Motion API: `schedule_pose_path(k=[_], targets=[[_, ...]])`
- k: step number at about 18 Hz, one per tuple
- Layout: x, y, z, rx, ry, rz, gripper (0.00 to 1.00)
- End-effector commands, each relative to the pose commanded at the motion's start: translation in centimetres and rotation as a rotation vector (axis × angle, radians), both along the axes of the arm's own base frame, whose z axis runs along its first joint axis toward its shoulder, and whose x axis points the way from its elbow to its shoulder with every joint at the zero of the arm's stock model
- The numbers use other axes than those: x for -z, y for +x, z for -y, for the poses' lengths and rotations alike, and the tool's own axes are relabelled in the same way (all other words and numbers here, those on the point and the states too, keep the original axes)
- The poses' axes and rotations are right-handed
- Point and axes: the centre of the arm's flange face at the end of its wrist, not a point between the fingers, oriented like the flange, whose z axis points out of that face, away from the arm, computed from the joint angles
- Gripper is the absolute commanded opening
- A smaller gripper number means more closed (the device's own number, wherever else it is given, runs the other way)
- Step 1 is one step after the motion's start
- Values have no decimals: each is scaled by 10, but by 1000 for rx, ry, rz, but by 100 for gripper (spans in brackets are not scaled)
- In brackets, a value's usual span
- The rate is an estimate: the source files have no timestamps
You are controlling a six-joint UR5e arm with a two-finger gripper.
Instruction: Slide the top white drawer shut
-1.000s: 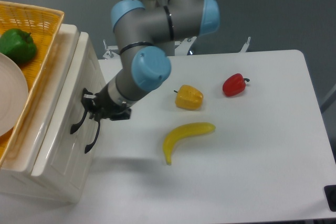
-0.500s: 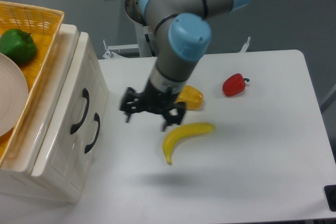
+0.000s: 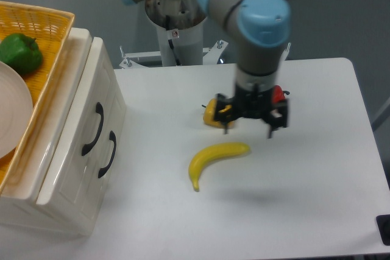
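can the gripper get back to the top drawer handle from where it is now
Probably yes. The gripper hangs open above the table near the yellow pepper, and the stretch of table between it and the top drawer's handle shows nothing in the way; the banana lies lower.

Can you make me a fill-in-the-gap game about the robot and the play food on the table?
1. The claw hangs open above the table, holding ____.
2. The long curved fruit lying below the claw is a ____.
3. The top white drawer is pushed ____.
4. In the yellow wicker basket sits a ____ pepper.

Missing words: nothing; banana; closed; green
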Motion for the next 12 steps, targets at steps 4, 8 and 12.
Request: schedule_pose_path(k=[4, 8, 12], targets=[[29, -46, 47, 203, -62, 17, 100], [61, -75, 75, 342, -136, 43, 100], [90, -87, 82, 424, -147, 74, 100]])
